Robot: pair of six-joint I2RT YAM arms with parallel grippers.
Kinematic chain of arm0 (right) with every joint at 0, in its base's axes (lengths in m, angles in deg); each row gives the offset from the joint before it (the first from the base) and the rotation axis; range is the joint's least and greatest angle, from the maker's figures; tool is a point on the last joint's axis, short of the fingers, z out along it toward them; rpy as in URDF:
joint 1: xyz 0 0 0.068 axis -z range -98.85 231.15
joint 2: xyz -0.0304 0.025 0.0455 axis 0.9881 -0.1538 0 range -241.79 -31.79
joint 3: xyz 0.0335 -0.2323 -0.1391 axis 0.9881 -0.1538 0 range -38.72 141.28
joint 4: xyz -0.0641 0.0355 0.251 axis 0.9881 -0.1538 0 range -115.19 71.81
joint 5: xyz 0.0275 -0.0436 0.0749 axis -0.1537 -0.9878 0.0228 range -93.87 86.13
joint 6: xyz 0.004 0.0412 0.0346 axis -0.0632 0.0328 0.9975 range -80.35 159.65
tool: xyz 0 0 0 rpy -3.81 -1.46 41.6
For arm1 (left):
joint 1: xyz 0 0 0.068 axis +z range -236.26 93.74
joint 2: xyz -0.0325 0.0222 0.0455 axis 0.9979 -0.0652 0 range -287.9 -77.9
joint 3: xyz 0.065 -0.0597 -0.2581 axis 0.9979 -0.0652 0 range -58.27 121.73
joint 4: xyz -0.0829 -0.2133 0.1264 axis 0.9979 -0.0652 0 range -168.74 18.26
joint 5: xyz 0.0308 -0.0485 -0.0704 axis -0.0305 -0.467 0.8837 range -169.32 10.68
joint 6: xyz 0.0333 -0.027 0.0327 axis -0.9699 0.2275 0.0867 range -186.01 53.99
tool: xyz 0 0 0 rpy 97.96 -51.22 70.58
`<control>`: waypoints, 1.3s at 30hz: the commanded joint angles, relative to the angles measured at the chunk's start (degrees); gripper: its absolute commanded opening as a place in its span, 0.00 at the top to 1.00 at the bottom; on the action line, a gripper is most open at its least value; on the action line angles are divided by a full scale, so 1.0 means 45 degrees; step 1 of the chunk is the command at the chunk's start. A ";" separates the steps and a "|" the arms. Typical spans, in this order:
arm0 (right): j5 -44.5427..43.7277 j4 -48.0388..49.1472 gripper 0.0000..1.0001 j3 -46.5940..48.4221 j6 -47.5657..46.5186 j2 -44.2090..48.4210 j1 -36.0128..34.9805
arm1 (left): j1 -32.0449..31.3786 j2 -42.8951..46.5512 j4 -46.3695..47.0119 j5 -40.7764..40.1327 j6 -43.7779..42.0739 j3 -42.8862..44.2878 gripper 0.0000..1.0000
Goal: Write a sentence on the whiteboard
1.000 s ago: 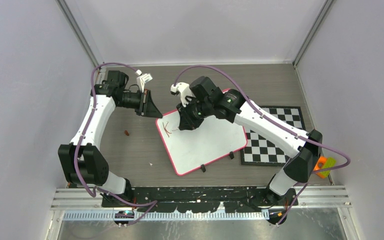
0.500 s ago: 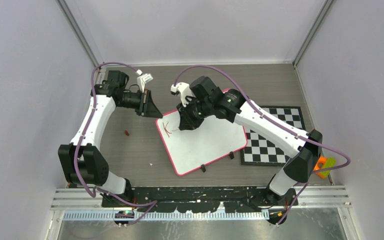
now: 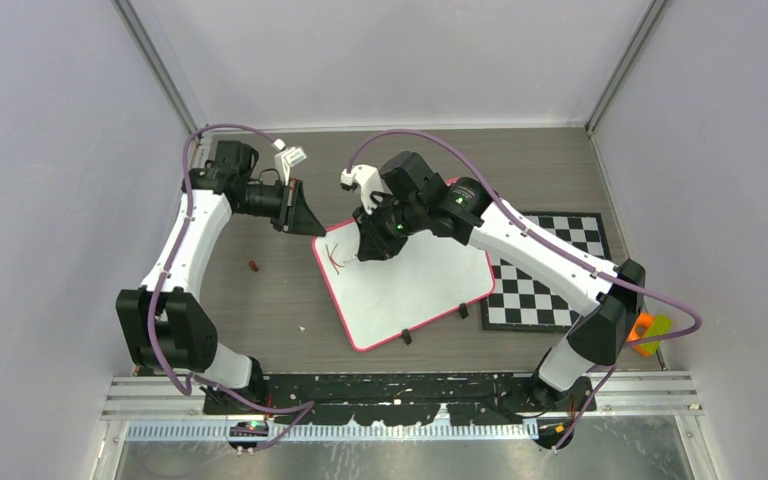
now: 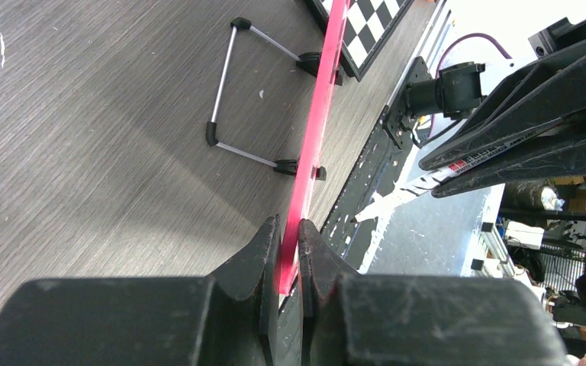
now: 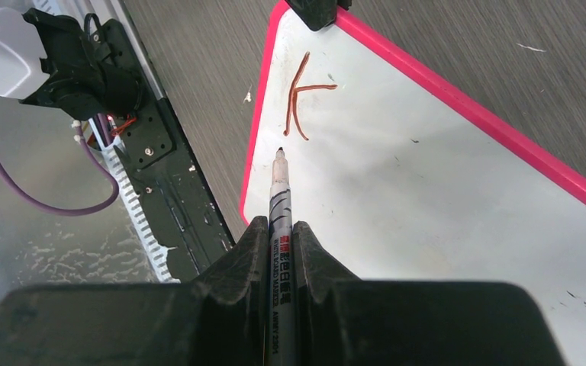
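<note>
Whiteboard (image 3: 420, 290) partly under the right arm (image 3: 520, 235) (checkered board (image 3: 550, 290) just beside)

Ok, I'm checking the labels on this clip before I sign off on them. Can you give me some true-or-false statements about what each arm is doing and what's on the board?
1. The left jaws pinch the whiteboard by its pink rim. True.
2. The right jaws are empty. False: they are shut on a marker, which points at the board.
3. The only writing on the whiteboard is a brownish-red letter K. True.
4. The marker's tip rests on a stroke of the K. False: the tip is beside the letter, clear of its strokes.
5. The checkered board lies on top of the whiteboard. False: it lies on the table to the whiteboard's right.
</note>
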State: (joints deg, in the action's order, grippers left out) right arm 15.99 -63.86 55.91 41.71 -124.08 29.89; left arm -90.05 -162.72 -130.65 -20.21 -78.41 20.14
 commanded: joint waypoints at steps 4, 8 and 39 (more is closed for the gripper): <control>-0.0502 0.0430 1.00 0.0708 0.0082 -0.0039 -0.0034 | -0.0261 0.0211 -0.0528 -0.0441 -0.0105 0.0080 1.00; -0.0451 0.0520 1.00 0.0837 0.0141 -0.0236 -0.0033 | -0.0269 0.0180 -0.0526 -0.0441 -0.0103 0.0095 1.00; -0.1669 -0.0070 1.00 0.1099 -0.0092 -0.0674 0.0592 | -0.0293 0.0160 -0.0482 -0.0441 -0.0037 0.0124 1.00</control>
State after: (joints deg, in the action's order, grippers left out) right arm 10.98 -65.02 57.57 41.69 -127.62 31.86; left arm -90.42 -162.50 -131.11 -21.76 -78.45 20.14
